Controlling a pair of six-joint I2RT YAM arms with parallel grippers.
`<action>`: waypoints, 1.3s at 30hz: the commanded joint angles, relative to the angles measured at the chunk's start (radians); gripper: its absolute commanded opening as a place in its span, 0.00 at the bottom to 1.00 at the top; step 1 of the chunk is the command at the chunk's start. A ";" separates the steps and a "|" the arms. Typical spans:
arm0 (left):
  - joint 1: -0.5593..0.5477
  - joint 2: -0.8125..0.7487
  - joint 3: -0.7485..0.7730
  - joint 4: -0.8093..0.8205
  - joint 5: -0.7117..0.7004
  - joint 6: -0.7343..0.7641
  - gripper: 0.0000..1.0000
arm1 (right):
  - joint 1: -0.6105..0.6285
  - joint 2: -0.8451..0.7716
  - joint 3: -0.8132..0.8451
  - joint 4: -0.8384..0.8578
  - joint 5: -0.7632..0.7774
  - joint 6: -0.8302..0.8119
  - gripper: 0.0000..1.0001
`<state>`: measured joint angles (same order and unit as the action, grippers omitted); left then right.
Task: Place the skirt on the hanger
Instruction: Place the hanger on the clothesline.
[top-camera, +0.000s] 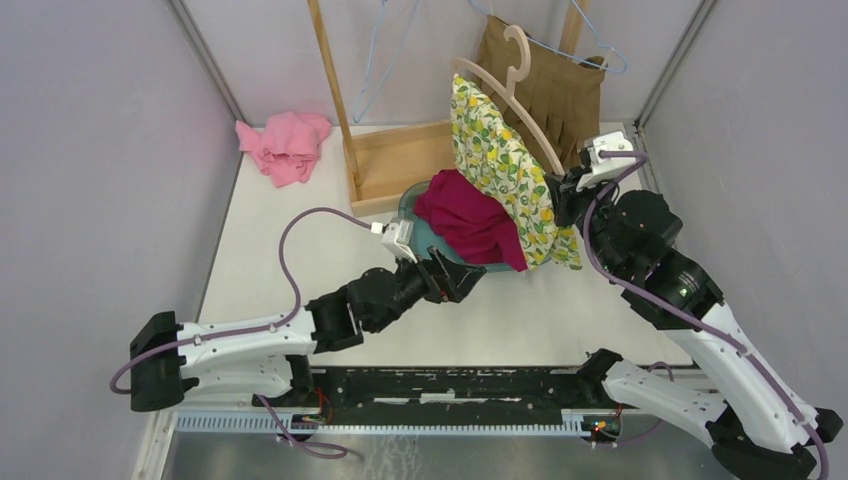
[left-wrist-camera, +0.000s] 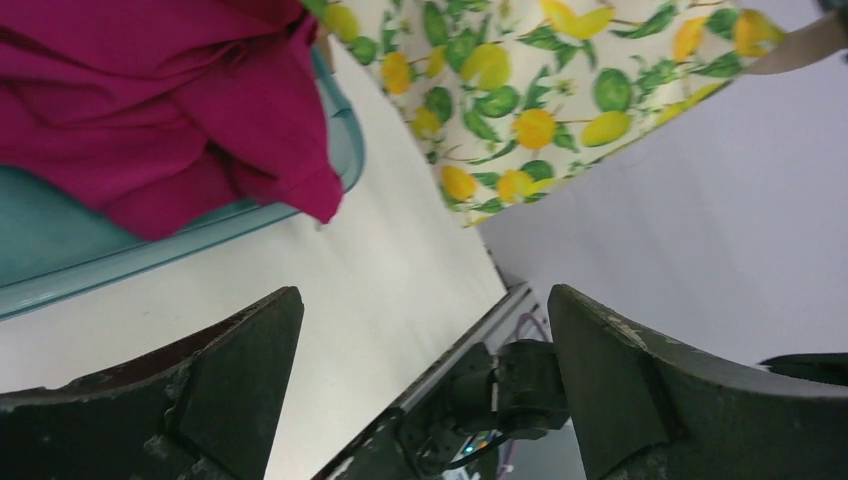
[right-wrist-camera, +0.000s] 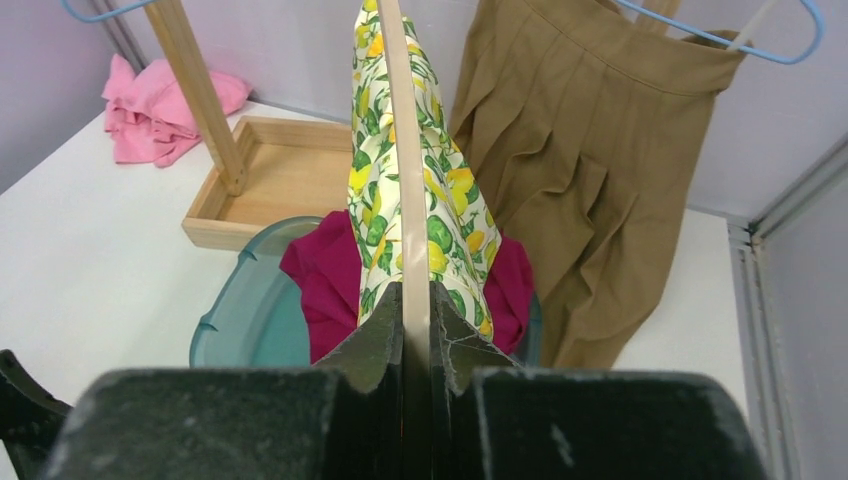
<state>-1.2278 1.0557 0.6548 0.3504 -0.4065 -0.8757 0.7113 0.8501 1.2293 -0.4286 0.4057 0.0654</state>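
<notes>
The right gripper (right-wrist-camera: 417, 300) was clenched on the end of the wooden hanger (right-wrist-camera: 408, 150), holding it in the air over the far right part of the counter (top-camera: 300, 260). The lemon-print skirt (top-camera: 505, 170) was draped over that hanger, its hem trailing down beside the teal basin (right-wrist-camera: 250, 310) and the magenta garment (top-camera: 470, 220) heaped in it. The left gripper (left-wrist-camera: 425, 330) stood released and empty, raised near the basin's near rim, touching no cloth. The skirt seemed to sit on the hanger, so what remained was probably settling it evenly. To do that well, the right gripper should keep its clamp firm and the hanger from tipping, lest the fabric slide off the free end. The left gripper should take only the printed cloth, well clear of the magenta garment, and tug gently downward.
</notes>
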 joint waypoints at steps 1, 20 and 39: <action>0.033 -0.042 0.056 -0.185 -0.066 0.074 0.99 | -0.004 -0.042 0.072 0.050 0.077 -0.035 0.01; 0.314 0.029 0.064 -0.344 0.165 0.056 0.99 | -0.003 -0.145 -0.016 -0.060 0.002 0.008 0.01; 0.378 0.023 0.018 -0.318 0.217 0.091 0.99 | -0.003 -0.197 -0.010 -0.129 0.143 -0.017 0.01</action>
<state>-0.8593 1.0996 0.6762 -0.0059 -0.2012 -0.8604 0.7113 0.6777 1.1805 -0.6182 0.4461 0.0620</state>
